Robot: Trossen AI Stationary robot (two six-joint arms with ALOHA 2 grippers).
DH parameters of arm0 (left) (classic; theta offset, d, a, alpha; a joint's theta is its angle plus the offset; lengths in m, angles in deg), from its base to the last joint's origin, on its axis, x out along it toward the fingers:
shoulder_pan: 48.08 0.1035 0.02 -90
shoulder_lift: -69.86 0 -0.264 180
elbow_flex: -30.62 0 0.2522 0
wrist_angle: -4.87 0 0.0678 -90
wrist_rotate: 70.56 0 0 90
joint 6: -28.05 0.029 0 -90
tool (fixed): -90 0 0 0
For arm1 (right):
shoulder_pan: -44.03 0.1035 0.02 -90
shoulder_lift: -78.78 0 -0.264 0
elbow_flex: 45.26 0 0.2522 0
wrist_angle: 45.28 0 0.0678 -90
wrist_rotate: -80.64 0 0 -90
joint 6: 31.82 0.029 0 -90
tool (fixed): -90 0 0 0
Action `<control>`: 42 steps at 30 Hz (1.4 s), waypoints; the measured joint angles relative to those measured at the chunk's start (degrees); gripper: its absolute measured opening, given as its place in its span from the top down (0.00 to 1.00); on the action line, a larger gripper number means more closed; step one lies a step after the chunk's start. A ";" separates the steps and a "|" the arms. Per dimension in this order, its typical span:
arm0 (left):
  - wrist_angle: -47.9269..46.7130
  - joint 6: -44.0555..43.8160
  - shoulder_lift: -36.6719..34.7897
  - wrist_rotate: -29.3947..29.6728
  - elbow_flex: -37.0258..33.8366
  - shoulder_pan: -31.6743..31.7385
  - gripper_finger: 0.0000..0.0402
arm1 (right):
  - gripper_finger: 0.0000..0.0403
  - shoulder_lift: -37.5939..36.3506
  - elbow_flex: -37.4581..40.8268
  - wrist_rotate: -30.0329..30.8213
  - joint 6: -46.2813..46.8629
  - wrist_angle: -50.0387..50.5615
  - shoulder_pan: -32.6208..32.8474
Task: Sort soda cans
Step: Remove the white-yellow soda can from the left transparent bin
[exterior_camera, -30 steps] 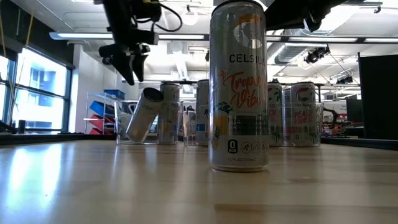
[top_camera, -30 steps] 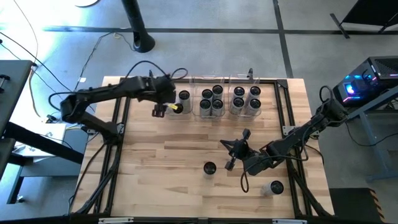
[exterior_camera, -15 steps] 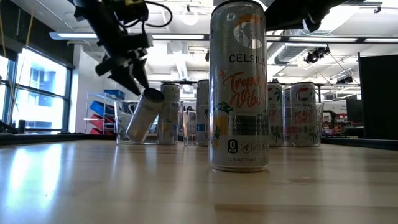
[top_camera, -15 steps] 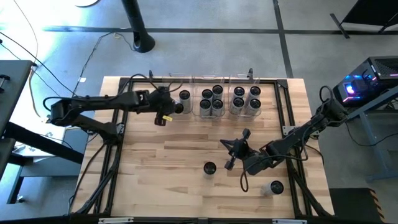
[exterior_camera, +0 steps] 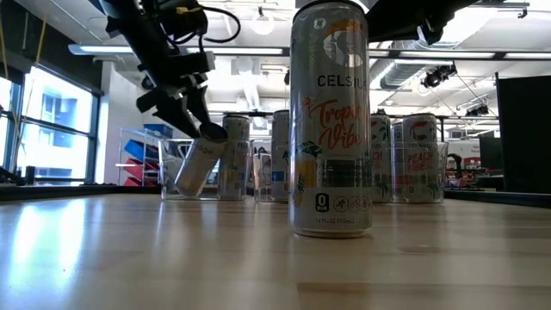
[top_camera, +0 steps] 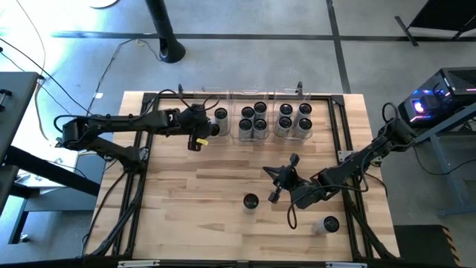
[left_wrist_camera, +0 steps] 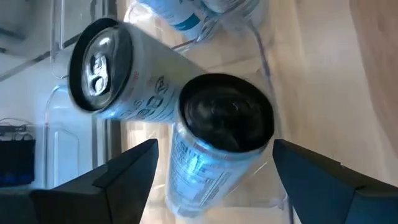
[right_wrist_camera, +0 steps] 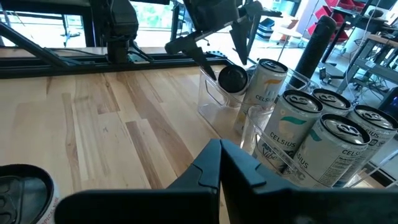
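Left gripper spread wide over a tilted soda can.
That can leans in the clear bin, upper middle of the high view; my right gripper rests clenched, lower right.

The soda cans look like shiny printed metal with dull silver tops. The bins are clear glossy plastic. The table is pale smooth wood, maybe lightly varnished. The gripper fingers seem matt black plastic.
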 joint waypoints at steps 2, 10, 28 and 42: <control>0.59 0.10 0.69 -0.39 0.03 0.00 0.22 | 1.00 0.00 0.00 -0.04 -0.02 -0.04 0.00; 2.16 0.24 3.28 -0.42 0.17 0.04 0.22 | 1.00 -0.01 0.00 -0.10 -0.02 -0.06 0.00; -5.54 25.36 3.76 3.79 0.50 1.74 0.29 | 1.00 0.00 0.00 -0.17 -0.01 -0.16 -0.02; -2.22 35.36 10.92 4.64 0.87 6.72 0.43 | 1.00 0.00 0.00 -1.83 0.44 -2.73 -1.10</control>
